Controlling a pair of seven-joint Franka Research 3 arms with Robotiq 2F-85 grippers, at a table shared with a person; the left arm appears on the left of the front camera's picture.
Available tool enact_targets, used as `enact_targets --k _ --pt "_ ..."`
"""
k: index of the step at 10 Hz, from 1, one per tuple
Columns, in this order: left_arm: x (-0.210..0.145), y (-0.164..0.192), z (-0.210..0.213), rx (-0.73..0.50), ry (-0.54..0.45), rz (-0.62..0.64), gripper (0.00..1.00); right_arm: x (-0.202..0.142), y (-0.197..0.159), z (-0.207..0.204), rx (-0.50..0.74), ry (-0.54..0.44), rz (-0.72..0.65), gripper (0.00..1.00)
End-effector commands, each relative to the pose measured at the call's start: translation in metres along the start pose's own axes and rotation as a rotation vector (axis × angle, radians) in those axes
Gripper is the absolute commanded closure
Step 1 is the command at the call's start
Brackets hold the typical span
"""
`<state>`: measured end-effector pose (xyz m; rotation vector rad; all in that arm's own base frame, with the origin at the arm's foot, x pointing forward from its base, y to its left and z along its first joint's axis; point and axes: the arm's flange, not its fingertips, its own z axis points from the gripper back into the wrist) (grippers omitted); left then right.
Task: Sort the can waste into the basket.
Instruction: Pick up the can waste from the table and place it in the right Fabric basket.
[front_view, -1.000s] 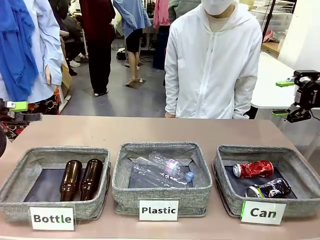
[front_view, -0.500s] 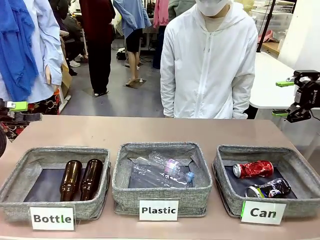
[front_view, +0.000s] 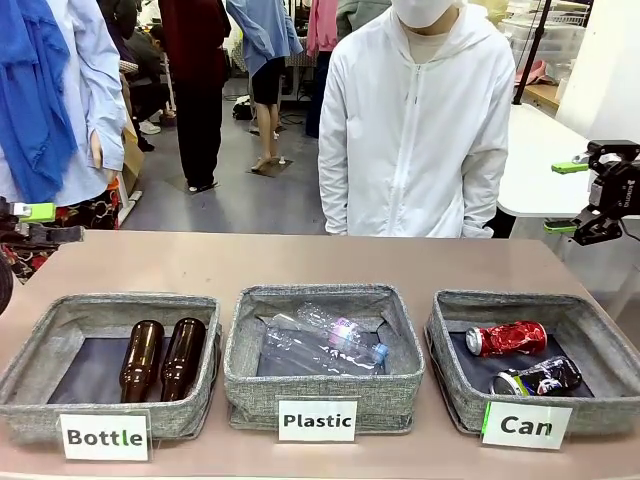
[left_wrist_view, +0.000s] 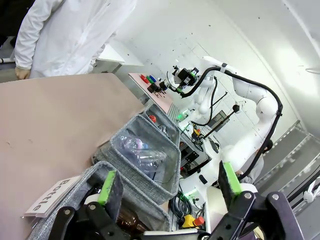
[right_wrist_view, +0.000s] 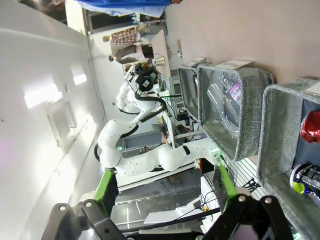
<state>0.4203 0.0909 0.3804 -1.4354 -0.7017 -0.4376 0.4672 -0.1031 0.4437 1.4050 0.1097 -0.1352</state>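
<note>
My right gripper (front_view: 586, 198) is hanging off the far right edge of the bench (front_view: 300, 262), jaws standing wide apart and gripping nothing, its arm cut off by the picture's right edge. My left gripper (front_view: 30, 222) is sitting at the left edge, mostly cropped out in the front view, so only a green pad and some black linkage are showing there; through the left wrist camera I am seeing its two fingers (left_wrist_view: 111, 186) spread wide with nothing between them. Both cans are lying inside the basket (front_view: 455, 390) marked "Can", at the right end of the row: the red can (front_view: 507, 338) is resting toward the back of the floor, and the dark can (front_view: 540, 377) is lying just in front of it, in full view above the basket's front wall and the white card. From my right wrist, only slivers of the two cans are showing at the picture's right edge, the red one (right_wrist_view: 312, 127) and the dark one (right_wrist_view: 306, 177), too cropped to read any marking. The clear plastic bottles (front_view: 320, 340) in the middle bin are overlapping, so I cannot tell how many there are. Two brown bottles (front_view: 162, 358) are lying side by side in the left bin. A person in a white jacket (front_view: 415, 130) is standing at the far side, one hand showing at the bench edge in the left wrist view.
</note>
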Motion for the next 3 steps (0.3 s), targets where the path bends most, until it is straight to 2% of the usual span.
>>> enact_targets --k 1,3 --pt "0.0018 -0.0022 0.0005 0.005 0.0 0.013 0.0 -0.0017 0.001 -0.0006 0.002 0.0 0.002 0.0" --pt "0.0018 -0.0022 0.0005 0.005 0.0 0.013 0.0 -0.0017 0.001 -0.0006 0.002 0.0 0.002 0.0"
